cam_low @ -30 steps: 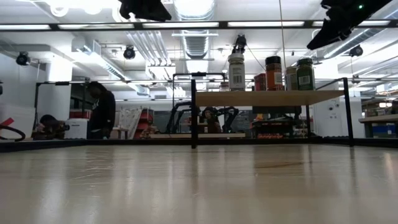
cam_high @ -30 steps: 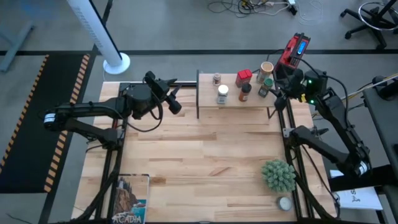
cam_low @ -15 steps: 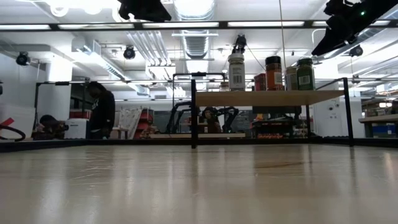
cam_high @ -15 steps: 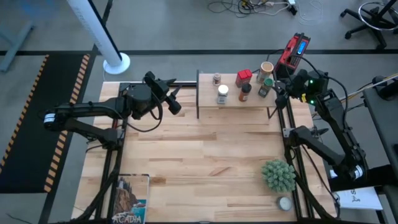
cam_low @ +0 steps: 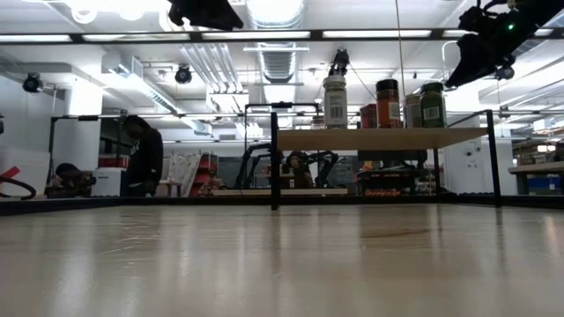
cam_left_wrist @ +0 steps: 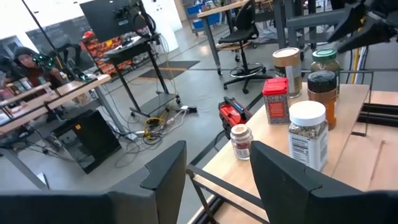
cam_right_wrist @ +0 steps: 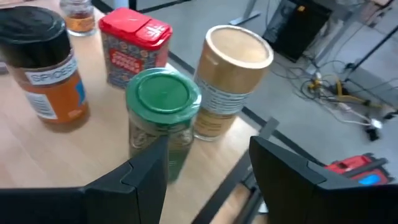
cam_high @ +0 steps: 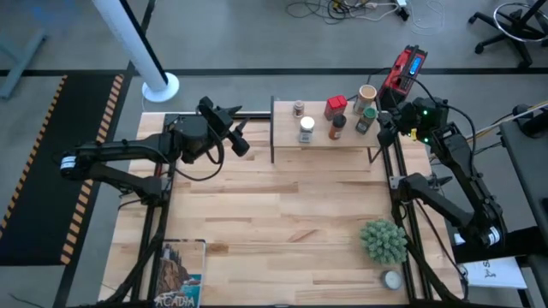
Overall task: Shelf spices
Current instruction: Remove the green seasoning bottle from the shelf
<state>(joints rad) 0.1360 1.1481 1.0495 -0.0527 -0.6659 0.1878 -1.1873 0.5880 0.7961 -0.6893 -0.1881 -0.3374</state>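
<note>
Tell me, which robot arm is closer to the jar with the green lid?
The right one. Its open right gripper hovers just beside the green-lidded jar at the shelf end; the left gripper waits off the other end.

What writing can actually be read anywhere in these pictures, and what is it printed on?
"ACADIA": on the booklet lying at the near left corner of the table, high view.
"SPICES" (roughly; partly blurred): label of the black-lidded jar on the shelf.
Red square tin: a printed label, too blurred to read.
Green-lidded jar, tan cylinder and white-lidded jar: fine print, too small to read.
</note>
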